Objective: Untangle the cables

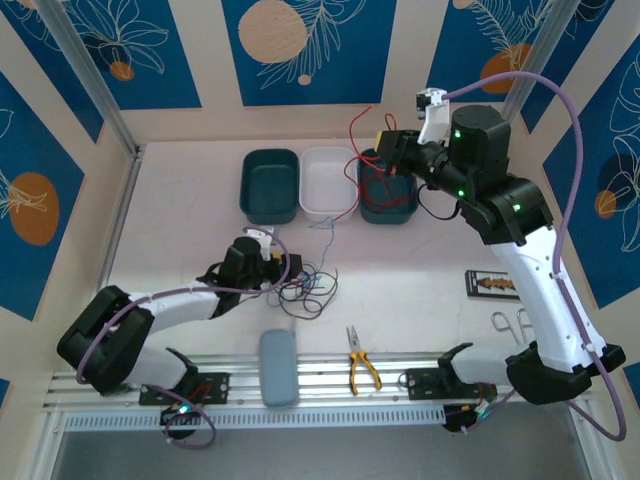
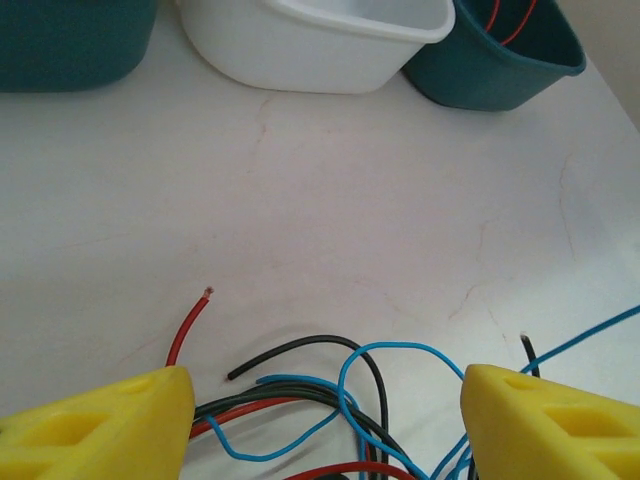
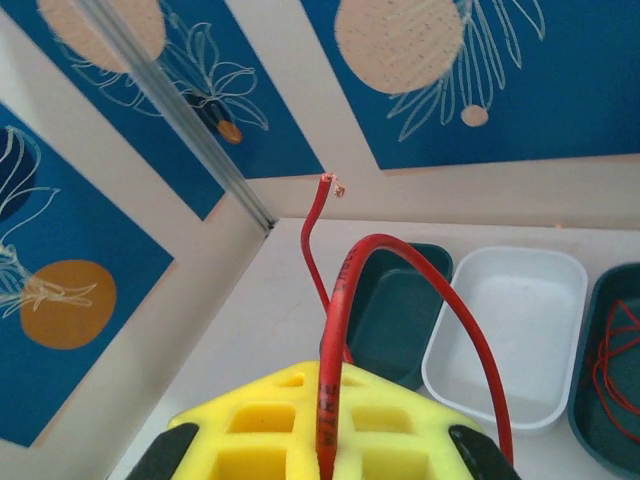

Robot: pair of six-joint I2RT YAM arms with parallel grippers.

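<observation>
Above the rightmost teal tray point(image 1: 390, 216), we see the right claw point(image 3: 322, 405) clamped on a red cable point(image 3: 335, 300). Its yellow fingers point(image 3: 250, 425) are pressed together with the wire running up the seam between them. From there one stiff tail rises to a bare copper tip, and an arch bends over and down to the right. In the overhead view this cable loops beside the claw and drops toward that tray, where more red wire lies coiled. Nearer to us, at the middle of the table point(image 1: 430, 255), the left claw point(image 2: 325, 430) gapes wide, its two yellow pads point(image 2: 100, 430) spread to either side of the cables point(image 1: 305, 285). These form a loose knot of red, black and light blue strands lying flat on the white surface. We cannot tell whether either pad touches a strand. One red end and one black end poke out of the knot toward the trays. A white tray point(image 1: 325, 180) and a second teal tray point(image 1: 270, 182) sit in a row with the first, well apart from the knot.
</observation>
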